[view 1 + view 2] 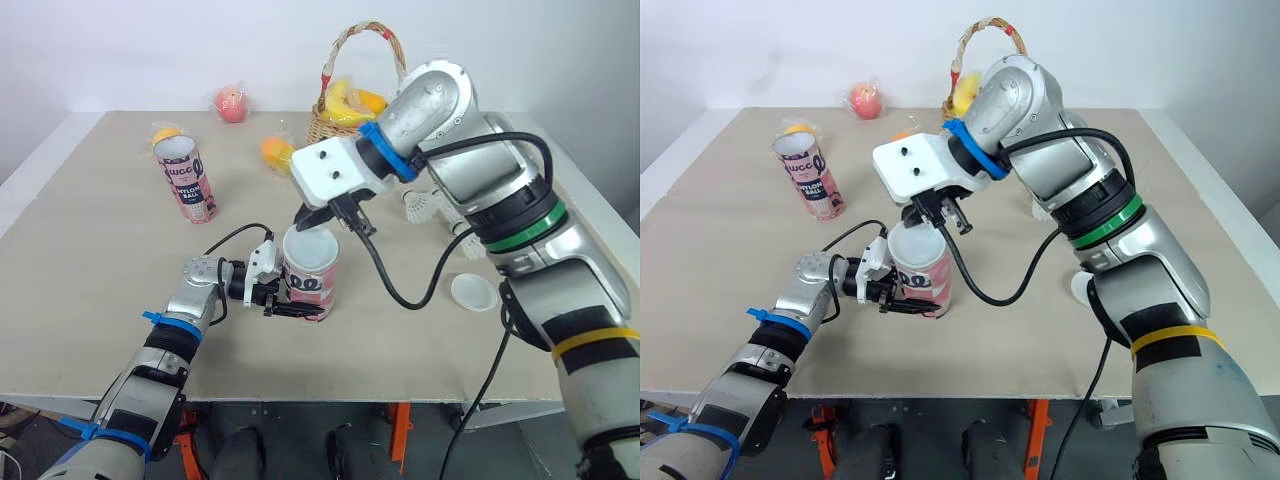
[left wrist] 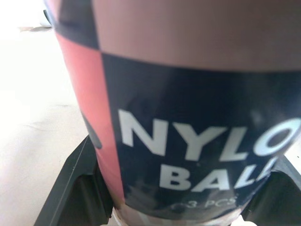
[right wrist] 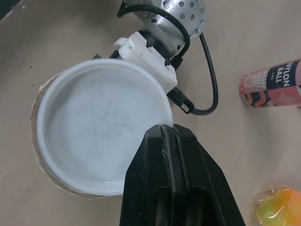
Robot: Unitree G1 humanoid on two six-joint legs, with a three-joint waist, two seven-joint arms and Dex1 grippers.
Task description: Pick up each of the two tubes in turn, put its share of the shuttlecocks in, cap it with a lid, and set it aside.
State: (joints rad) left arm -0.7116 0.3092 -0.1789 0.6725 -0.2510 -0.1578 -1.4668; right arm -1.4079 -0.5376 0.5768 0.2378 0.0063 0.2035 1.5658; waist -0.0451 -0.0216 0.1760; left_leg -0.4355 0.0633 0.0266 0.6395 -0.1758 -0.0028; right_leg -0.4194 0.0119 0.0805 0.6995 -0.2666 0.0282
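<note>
A pink and dark-blue tube (image 1: pixel 310 285) marked NYLON BALL stands upright near the table's middle front. My left gripper (image 1: pixel 285 300) is shut on its lower part, one black finger on each side in the left wrist view. A white lid (image 3: pixel 101 122) lies on the tube's mouth, slightly off centre. My right gripper (image 3: pixel 165 129) hovers right over it, fingers pressed together on the lid's rim. The second tube (image 1: pixel 186 180) stands open-topped at the back left. Another white lid (image 1: pixel 473 291) lies on the table to the right.
Two white shuttlecocks (image 1: pixel 428 205) (image 1: pixel 468 240) lie behind my right arm. A wicker basket (image 1: pixel 345 110) with bananas stands at the back centre. A wrapped pink fruit (image 1: pixel 231 104) and two wrapped orange fruits (image 1: pixel 277 152) (image 1: pixel 166 133) lie along the back.
</note>
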